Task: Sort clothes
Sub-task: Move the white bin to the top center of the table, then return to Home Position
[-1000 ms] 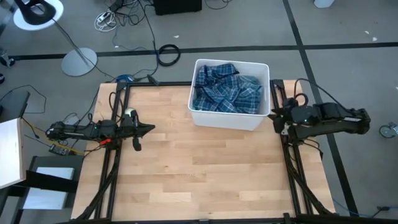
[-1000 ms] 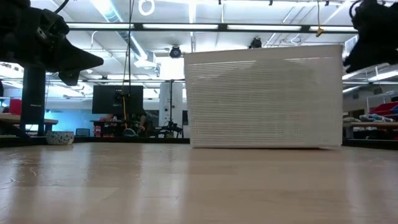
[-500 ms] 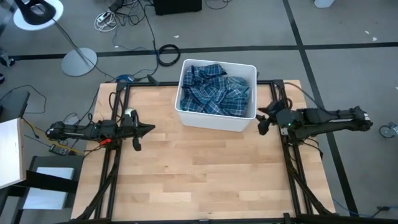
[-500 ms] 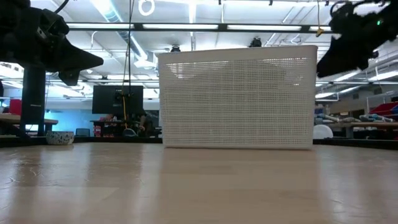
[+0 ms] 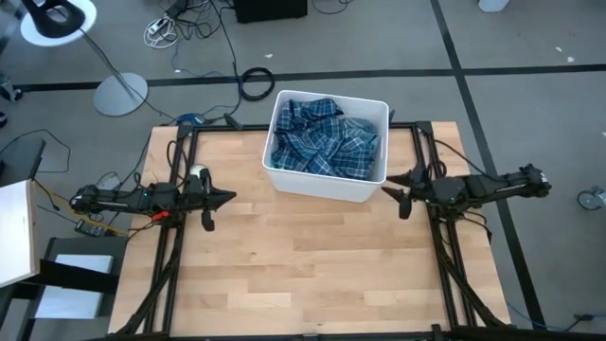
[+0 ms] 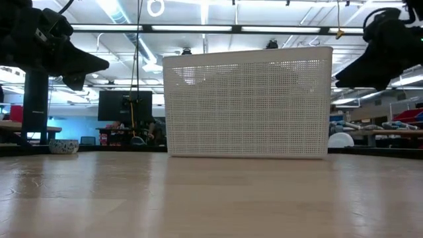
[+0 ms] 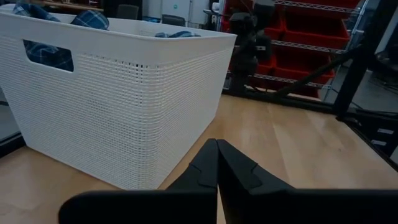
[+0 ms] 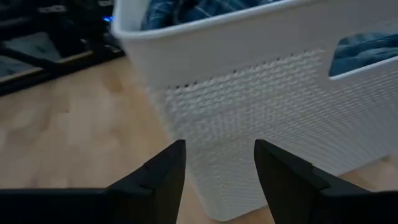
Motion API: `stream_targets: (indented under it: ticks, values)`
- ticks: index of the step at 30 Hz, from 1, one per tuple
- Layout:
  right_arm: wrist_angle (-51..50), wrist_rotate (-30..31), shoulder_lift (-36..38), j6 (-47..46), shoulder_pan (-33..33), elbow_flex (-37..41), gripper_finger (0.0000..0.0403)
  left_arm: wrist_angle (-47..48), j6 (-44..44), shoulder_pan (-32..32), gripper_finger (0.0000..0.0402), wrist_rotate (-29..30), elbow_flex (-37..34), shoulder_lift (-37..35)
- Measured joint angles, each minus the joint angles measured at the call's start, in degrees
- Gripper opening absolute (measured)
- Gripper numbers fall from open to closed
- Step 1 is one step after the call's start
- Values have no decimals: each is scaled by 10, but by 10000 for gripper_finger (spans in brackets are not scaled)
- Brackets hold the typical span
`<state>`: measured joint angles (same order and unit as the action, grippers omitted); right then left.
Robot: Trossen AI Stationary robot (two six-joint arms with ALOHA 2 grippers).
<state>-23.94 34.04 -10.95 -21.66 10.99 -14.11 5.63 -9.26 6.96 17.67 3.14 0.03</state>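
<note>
A white plastic bin (image 5: 327,185) with woven-look, perforated walls sits at the far middle of the wooden table (image 5: 303,265). It is heaped with blue-and-white plaid shirts (image 5: 327,142), crumpled together and reaching up to about its rim. From the right wrist view a bit of plaid shows through the handle cutout in the bin's side wall. I can't make out any brand, label or writing on the bin or the fabric.

The right gripper (image 5: 396,186) hangs just beside the bin's right-hand wall, near its front corner, fingers about half open with nothing between them; the bin wall fills the view ahead of its fingers (image 8: 165,171). I can't tell whether a fingertip actually touches the plastic.

The left gripper (image 5: 225,197) waits over the left side of the table, well apart from the bin, its fingers pressed together and empty, pointing toward the bin.

Beyond the table, red storage bins on shelving (image 7: 298,37) stand in the room, and cables (image 5: 256,83) lie on the grey floor.
</note>
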Motion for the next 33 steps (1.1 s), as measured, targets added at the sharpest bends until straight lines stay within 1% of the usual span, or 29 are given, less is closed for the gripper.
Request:
stream_targets:
  ticks: [3,7,12,19,27,33]
  values:
    - [-1,0,46,9,13,21,194,0,0,0,6,0,0,0]
    - [1,6,110,43,15,48,194,-1,0,0,6,0,0,0]
    - [12,-9,108,63,8,54,194,-2,0,1,6,-2,0,0]
    - [40,-82,107,99,8,53,194,-7,2,1,6,-19,-1,0]
    - [42,-116,107,111,6,53,194,-9,7,1,6,-30,-2,0]
    - [45,-140,107,116,-17,53,194,-12,13,1,6,-34,-2,0]
